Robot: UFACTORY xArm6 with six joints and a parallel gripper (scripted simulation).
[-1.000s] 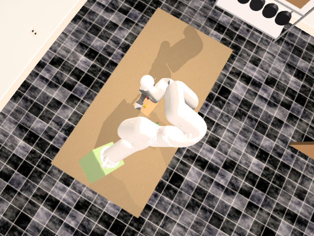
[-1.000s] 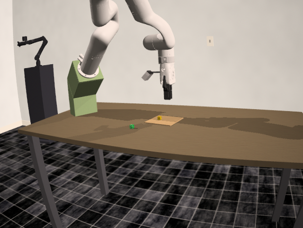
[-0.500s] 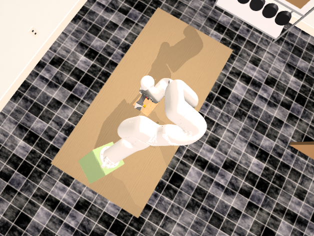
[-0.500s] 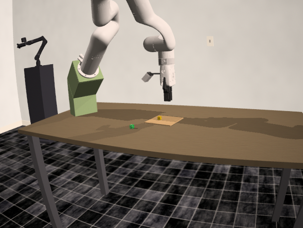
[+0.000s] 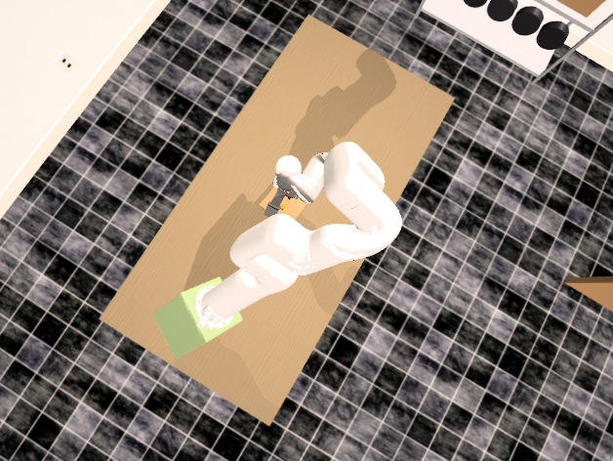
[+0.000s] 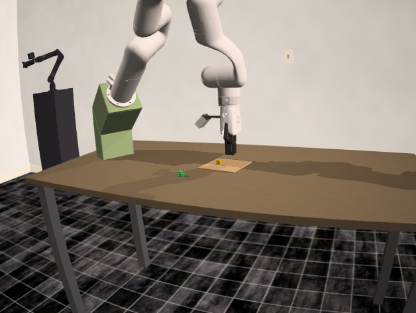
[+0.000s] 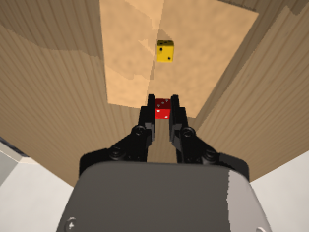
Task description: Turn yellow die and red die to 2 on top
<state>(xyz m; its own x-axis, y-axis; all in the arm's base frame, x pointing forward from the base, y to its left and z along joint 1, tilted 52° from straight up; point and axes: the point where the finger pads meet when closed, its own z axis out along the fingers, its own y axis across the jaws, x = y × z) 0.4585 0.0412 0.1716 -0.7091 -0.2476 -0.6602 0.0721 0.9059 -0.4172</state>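
Red die gripped above the mat.
Your jaws are closed on it, its placing and release still left; the yellow die, on the mat, seemingly shows 2 upward; the green die sits off the mat.

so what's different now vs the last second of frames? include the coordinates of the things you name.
The gripper [image 5: 287,196] [image 6: 230,153] [image 7: 162,104] has come down toward the table, most of it in the last half second. It is shut on the red die [image 5: 288,196] [image 7: 162,109]; no new grasp or release visible. Yellow die [image 5: 282,206] [image 6: 218,162] [image 7: 165,51], green die [image 6: 181,173] and mat [image 5: 293,208] [image 6: 232,165] [image 7: 202,54] stayed put.
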